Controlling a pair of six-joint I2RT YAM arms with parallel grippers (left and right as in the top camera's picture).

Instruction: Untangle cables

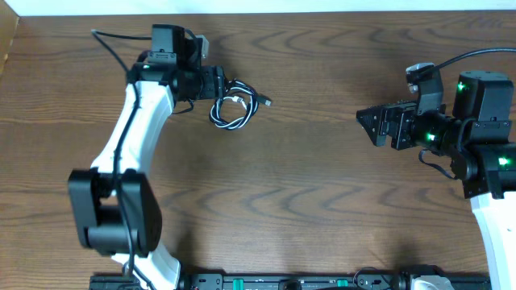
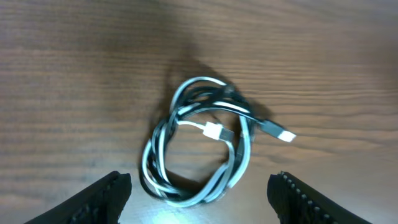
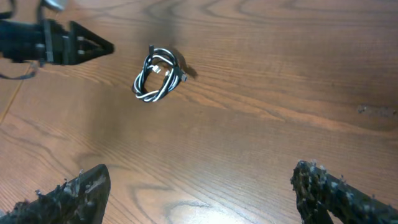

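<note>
A black cord and a white cord lie coiled together in one small tangled loop (image 1: 232,109) on the wooden table, with one plug end sticking out to the right and another inside the loop. My left gripper (image 1: 218,83) is open and empty, just left of and above the loop; in the left wrist view the loop (image 2: 199,149) lies between and ahead of the two fingertips (image 2: 199,196). My right gripper (image 1: 372,122) is open and empty at the right side, far from the loop. In the right wrist view the loop (image 3: 158,74) lies far ahead, with my fingertips (image 3: 199,193) wide apart over bare wood.
The wooden table (image 1: 306,177) runs to a white edge at the back. The left arm's white links (image 1: 129,153) stretch from the front edge toward the loop. The right arm's base (image 1: 492,161) stands at the front edge, right of the middle.
</note>
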